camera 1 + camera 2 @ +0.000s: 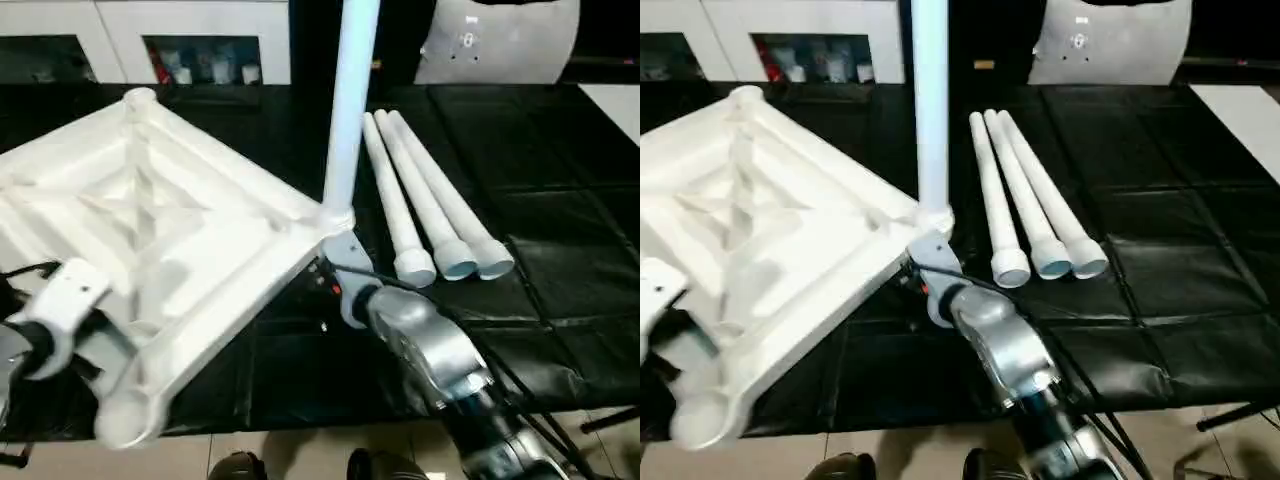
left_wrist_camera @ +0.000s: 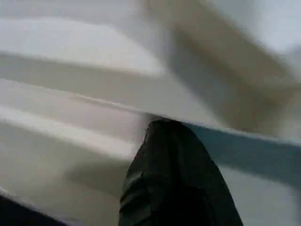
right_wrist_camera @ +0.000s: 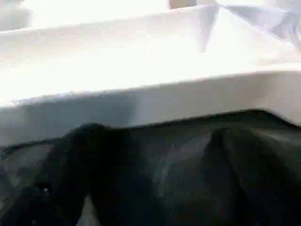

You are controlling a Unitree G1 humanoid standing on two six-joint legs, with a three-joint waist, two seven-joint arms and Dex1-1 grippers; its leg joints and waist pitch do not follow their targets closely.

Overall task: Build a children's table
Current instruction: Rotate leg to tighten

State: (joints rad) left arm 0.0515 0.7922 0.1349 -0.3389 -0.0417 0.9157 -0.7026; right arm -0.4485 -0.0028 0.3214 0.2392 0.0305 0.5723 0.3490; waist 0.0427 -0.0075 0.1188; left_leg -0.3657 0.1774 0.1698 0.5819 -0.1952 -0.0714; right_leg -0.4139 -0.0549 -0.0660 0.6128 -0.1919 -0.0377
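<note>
White cabinet [image 1: 150, 40] with dark open shelves along far edge, grey-white panel [image 1: 497, 40] propped at far right, black padded counter [image 1: 560, 300] carrying everything. Table top [image 1: 150, 230] upside down, ribbed underside up, turned diamond-wise and tilted, near corner socket [image 1: 128, 418] overhanging counter's near edge, far corner socket [image 1: 140, 98] toward cabinet. One leg [image 1: 348, 110] standing upright in right-hand corner socket [image 1: 335, 222], long axis vertical, running out of top of frame. Three spare legs [image 1: 425, 200] lying side by side on counter just right of upright leg, touching each other, long axes running near-to-far, wide open ends toward robot, narrow ends away. Left gripper [image 1: 55, 320] at top's near-left edge, fingers [image 2: 174, 179] closed tight against white rim. Right gripper [image 1: 335, 265] tucked under leg-bearing corner, fingers spread wide, pressed near rim's underside; contact cannot be told. Open counter right of spare legs and behind them; little room left of top.
</note>
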